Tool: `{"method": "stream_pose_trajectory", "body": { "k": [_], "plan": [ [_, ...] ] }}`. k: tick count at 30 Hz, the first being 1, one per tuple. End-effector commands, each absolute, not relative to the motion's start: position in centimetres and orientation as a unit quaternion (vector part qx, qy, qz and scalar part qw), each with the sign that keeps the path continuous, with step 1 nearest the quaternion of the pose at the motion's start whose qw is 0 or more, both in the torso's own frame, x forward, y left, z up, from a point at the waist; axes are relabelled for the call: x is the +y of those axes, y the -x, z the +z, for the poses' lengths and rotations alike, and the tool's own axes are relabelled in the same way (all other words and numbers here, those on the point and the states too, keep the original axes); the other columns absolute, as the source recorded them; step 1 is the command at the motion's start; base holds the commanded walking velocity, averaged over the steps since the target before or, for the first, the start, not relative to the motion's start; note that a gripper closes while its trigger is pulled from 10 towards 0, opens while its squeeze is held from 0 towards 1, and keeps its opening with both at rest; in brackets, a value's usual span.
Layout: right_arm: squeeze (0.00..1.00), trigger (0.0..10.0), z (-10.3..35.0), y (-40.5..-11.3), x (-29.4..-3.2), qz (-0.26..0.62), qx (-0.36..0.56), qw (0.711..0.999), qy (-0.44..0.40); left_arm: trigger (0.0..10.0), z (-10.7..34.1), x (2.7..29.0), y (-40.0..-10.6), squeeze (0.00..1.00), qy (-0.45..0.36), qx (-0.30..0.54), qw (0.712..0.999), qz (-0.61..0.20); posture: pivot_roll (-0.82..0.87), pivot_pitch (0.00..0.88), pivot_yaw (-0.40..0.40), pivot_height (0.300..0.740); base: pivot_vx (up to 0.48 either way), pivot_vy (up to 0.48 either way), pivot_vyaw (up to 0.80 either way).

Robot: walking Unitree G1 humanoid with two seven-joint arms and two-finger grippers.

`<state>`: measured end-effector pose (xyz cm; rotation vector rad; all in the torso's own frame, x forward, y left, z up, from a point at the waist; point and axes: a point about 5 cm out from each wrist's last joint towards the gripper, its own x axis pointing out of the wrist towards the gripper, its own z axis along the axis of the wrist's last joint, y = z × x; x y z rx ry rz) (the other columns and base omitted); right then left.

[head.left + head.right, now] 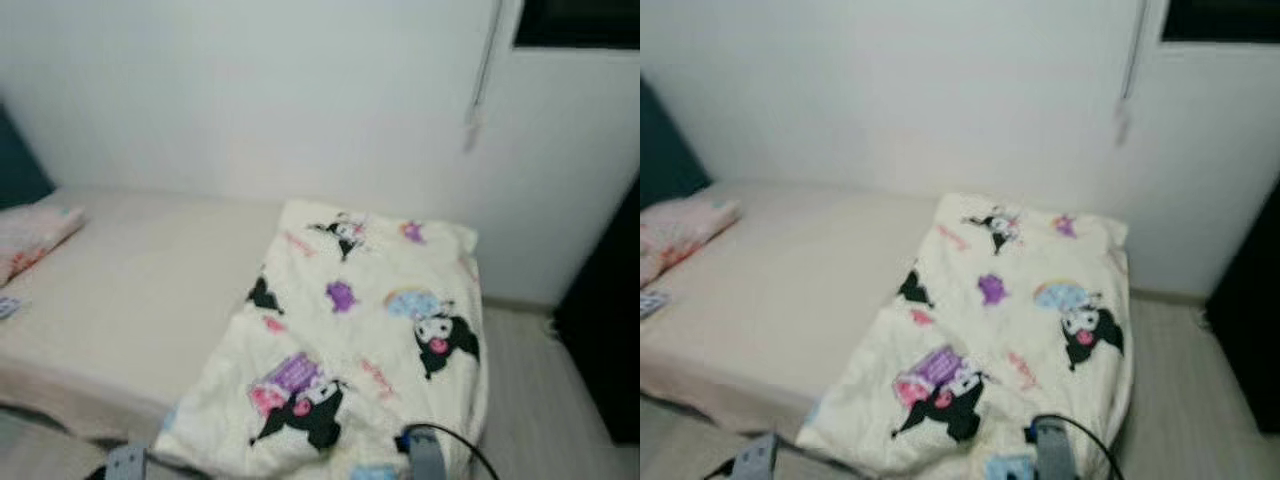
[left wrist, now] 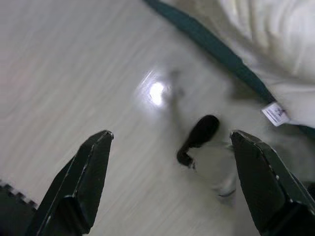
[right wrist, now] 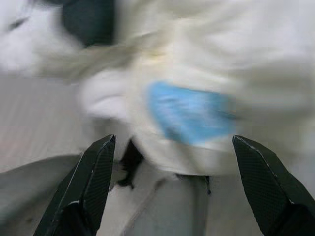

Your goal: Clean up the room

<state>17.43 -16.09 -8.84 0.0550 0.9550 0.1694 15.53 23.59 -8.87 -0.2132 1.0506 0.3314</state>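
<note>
Both hands, left hand (image 2: 170, 184) and right hand (image 3: 170, 184), are hanging open; cartoon-print quilt (image 1: 350, 330) overhanging bed (image 1: 140, 290) foot edge, risking sliding floorward if snagged.

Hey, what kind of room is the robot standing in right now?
Most likely a bedroom: a bed stands against a white wall, a cartoon-print blanket lies across it, and a pink patterned pillow rests at its far end.

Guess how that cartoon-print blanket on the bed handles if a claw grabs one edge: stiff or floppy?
Likely floppy: the blanket lies crumpled and drapes over the mattress edge, so a single pinch probably lifts only a fold. Probably light for its bulk, as it looks puffy. The overhanging part may drag toward the floor.
</note>
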Motion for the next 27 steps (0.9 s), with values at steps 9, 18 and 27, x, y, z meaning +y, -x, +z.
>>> {"method": "stream_pose_trajectory", "body": {
  "k": [9,18,27],
  "plan": [
    [0.00,10.0,-8.96,-17.31,-16.59,0.059,0.469,0.881,-0.013,10.0,-9.37,23.49,-14.33,0.00,0.112,0.520,0.831,0.163,-0.04,0.000,0.025,0.740,-0.133,0.000,0.05],
    [0.00,10.0,-9.03,-17.18,-16.72,0.053,0.473,0.879,-0.008,10.0,-9.47,23.33,-14.18,0.00,0.109,0.523,0.830,0.158,-0.04,0.000,0.027,0.740,-0.417,0.000,0.00],
    [0.00,10.0,-9.03,-17.20,-16.82,0.047,0.474,0.879,-0.006,10.0,-9.45,23.28,-14.24,0.00,0.107,0.523,0.831,0.155,-0.04,0.000,0.027,0.740,-0.423,0.000,0.00]
  ]
}}
